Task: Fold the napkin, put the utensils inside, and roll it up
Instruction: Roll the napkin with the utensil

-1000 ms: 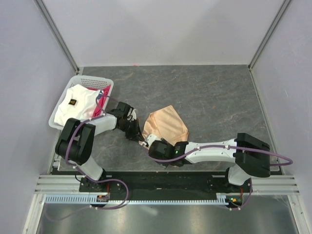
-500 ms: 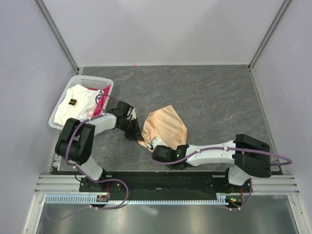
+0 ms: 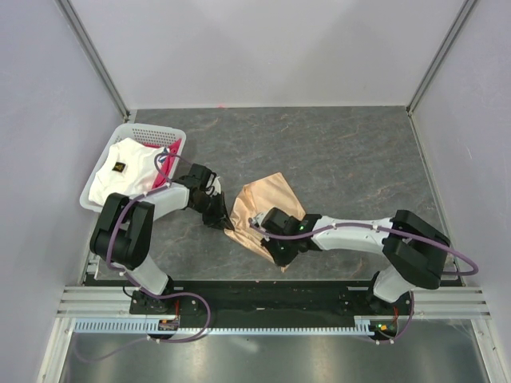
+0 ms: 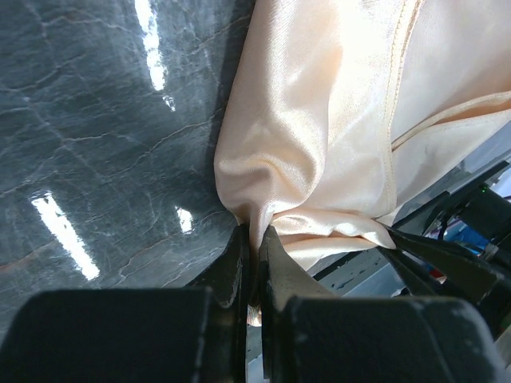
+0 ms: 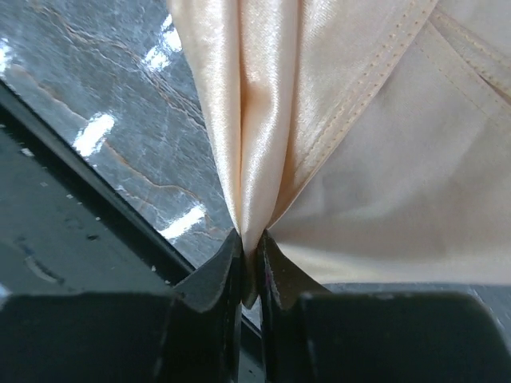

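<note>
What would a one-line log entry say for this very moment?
left fingers: shut on napkin, left edge | right fingers: shut on napkin, near edge | napkin: bunched on table, fold not finished

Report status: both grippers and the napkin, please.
Left gripper shut on shiny peach-tan cloth napkin. Right gripper shut on same napkin. Nothing in the way.

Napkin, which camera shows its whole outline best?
The top external view: almost the whole napkin is in frame, bunched on the table. Each wrist view shows only a close-up fold, pinched in the left tool or right tool.
</note>
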